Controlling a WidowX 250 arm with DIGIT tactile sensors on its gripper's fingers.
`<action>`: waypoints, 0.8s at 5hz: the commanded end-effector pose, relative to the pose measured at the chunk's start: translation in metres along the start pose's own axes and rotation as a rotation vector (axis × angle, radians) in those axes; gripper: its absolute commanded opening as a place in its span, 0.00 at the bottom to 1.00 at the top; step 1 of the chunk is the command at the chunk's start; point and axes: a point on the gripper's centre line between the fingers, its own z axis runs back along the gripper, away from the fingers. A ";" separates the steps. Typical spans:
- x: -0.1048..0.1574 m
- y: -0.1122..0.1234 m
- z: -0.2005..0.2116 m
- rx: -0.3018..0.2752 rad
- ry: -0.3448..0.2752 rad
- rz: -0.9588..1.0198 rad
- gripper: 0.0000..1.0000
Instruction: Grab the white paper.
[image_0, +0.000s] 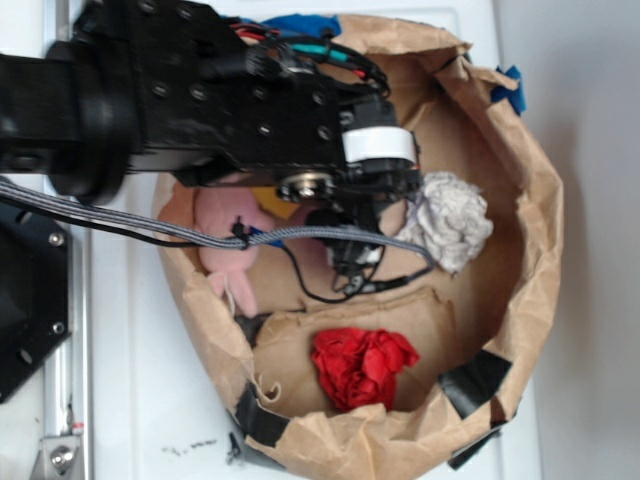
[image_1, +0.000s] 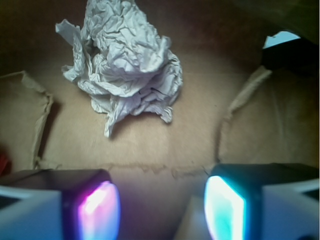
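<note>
My gripper (image_1: 162, 205) hangs wide apart and empty; the crumpled off-white paper wad (image_1: 125, 60) lies ahead on the brown paper bag's floor (image_1: 165, 145), untouched. I judge approach and grasp remain.

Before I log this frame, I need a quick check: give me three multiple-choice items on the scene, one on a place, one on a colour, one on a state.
1. Where does the white paper lie?
A. on the bag's floor
B. outside the bag
C. on the red wad

2. What colour is the wad near the bag's taped edge?
A. blue
B. red
C. green

3. How does the gripper stand?
A. shut on the paper
B. shut, empty
C. open, short of the paper

Key: 1 A, the paper rests on brown bag paper in both views. 2 B, the red wad lies beside the black tape. 3 C, the wrist view shows bare floor between the fingers.
</note>
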 end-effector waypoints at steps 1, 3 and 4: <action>0.038 -0.002 0.013 -0.008 -0.079 0.031 1.00; 0.051 -0.006 0.012 -0.023 -0.089 0.051 1.00; 0.052 -0.007 0.012 -0.023 -0.101 0.047 1.00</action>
